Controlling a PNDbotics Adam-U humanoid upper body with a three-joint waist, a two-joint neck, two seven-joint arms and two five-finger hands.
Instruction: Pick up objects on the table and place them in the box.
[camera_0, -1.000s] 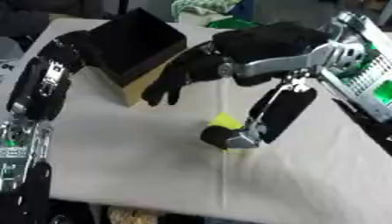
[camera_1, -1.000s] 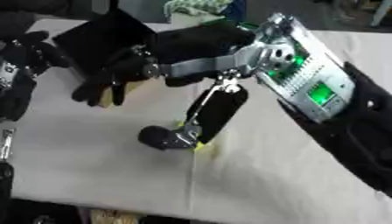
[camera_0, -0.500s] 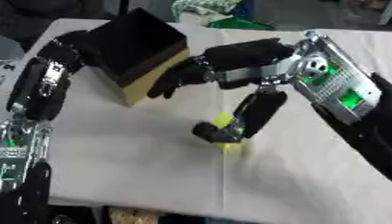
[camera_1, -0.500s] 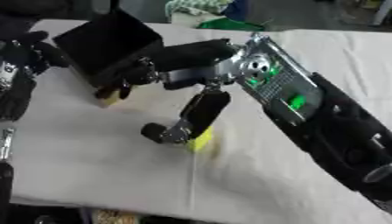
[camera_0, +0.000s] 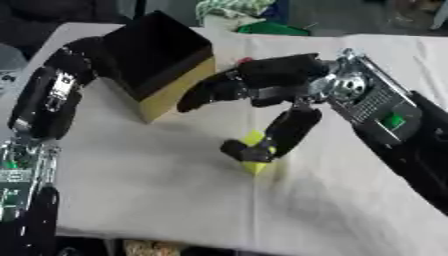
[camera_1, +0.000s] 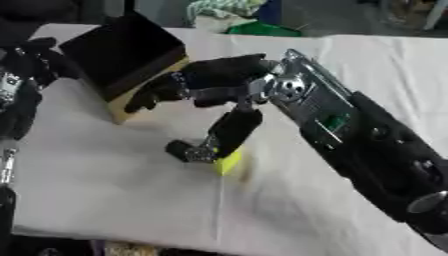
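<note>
Since a second ago our right hand (camera_0: 262, 87) has swung toward the frame's centre, thumb held above the yellow block (camera_0: 253, 151) on the white cloth (camera_0: 157, 190), fingers spread toward the box (camera_0: 157, 55) at upper left. We judge the block light and stiff, best pinched across its sides. Our left hand (camera_0: 77, 52) rests against the box; we cannot tell its fingers.

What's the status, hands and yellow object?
Right hand over yellow block, thumb not touching it, fingers extended. Left hand at box's left side, fingers unreadable. Block on table, path to box unobstructed.
</note>
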